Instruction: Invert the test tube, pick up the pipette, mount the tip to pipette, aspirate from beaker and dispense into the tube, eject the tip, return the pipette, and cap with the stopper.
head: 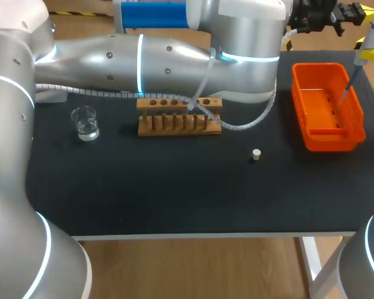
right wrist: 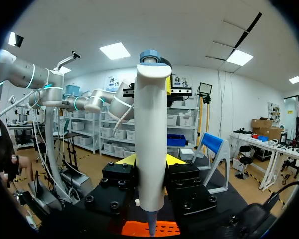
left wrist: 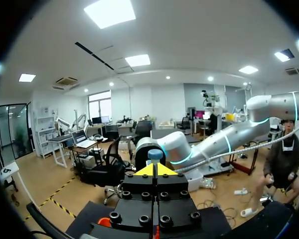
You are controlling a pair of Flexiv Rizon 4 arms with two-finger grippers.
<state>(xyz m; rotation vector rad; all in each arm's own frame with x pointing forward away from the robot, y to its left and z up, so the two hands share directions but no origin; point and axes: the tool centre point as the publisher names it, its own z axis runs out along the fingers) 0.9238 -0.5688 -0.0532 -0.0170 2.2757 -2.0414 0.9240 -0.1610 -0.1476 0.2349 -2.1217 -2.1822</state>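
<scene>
The right tool (right wrist: 148, 162) is clamping the white pipette (right wrist: 150, 139) upright between its yellow fingers, one on each side of the barrel. The pipette's slim lower end is pointing down into the orange bin (head: 308, 134), which is sitting at the far right corner of the counter (head: 174, 193). The left arm (head: 174, 53) is stretching along the counter's far edge from the left. The left tool (left wrist: 154, 170) is clenched, its yellow tips pressing together on nothing, with the pipette's blue top just ahead of them. A glass beaker (head: 85, 123) holding clear liquid is standing near the left edge. The wooden rack (head: 179, 118) is standing by the middle of the far edge, with the arm's cable (head: 237, 124) lying across it. A small pale stopper (head: 256, 154) is resting alone on the counter, between the rack and the bin.
</scene>
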